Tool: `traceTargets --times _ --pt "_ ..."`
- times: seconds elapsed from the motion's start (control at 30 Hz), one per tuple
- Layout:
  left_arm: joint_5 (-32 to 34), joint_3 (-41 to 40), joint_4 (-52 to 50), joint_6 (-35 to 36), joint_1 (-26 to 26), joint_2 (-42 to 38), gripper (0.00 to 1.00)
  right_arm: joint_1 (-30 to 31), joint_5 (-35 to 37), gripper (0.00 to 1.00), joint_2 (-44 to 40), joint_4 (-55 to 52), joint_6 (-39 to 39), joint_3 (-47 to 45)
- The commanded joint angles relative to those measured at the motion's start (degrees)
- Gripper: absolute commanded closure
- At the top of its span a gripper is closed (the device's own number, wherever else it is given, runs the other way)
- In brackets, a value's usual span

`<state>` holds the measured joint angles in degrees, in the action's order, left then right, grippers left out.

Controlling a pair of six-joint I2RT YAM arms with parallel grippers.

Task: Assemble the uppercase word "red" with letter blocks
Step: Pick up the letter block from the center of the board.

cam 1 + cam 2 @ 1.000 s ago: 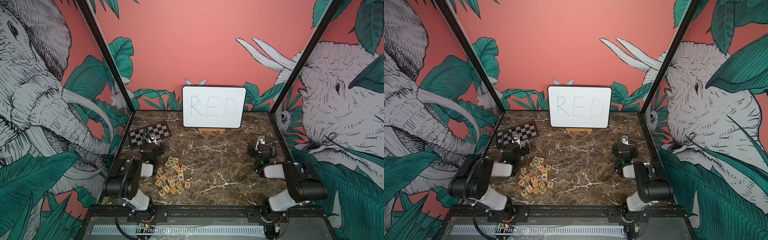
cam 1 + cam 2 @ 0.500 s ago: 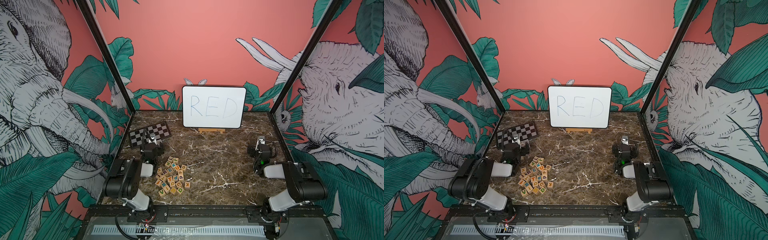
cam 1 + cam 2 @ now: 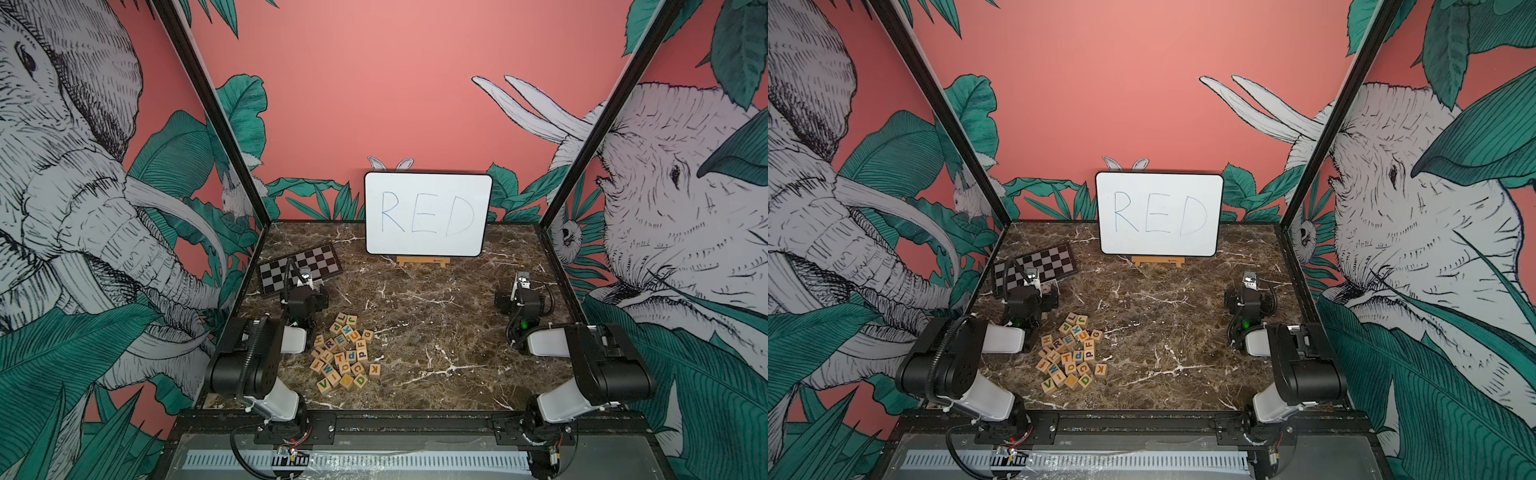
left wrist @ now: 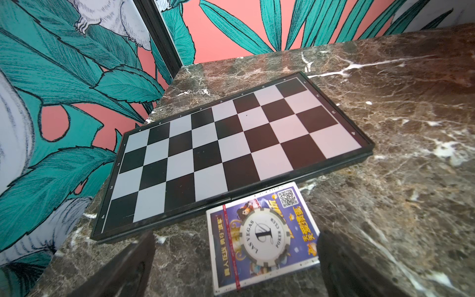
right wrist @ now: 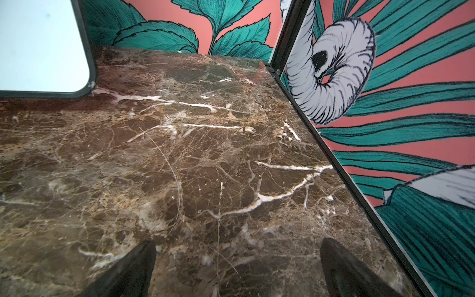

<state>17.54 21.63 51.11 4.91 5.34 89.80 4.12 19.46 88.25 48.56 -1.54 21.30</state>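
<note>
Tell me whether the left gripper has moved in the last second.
No. In a top view the left gripper sits just where it was, at the near edge of the checkered board, which lies flat on the table, and it is open.

Pale wooden letter blocks (image 3: 343, 356) in one loose, unsorted cluster on marble.

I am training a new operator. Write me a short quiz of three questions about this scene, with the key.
1. The blocks lie nearer which arm? A) left arm B) right arm
2. True or false: the left pincer holds a block.
3. Fill in: the whiteboard reads ___.
Key: 1 A; 2 false, it is open and holds no block; 3 RED.
</note>
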Motion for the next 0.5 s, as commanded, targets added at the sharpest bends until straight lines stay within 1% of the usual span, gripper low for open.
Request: traceTargets --times 0.0,0.47 --pt "-0.2 0.7 1.2 -0.3 0.1 -0.9 0.01 0.1 0.1 0.01 -0.6 1.8 -0.5 0.7" --pt "-0.2 0.5 1.4 -0.4 0.1 -1.0 0.0 0.1 0.0 0.01 -0.9 2.3 -0.3 0.4"
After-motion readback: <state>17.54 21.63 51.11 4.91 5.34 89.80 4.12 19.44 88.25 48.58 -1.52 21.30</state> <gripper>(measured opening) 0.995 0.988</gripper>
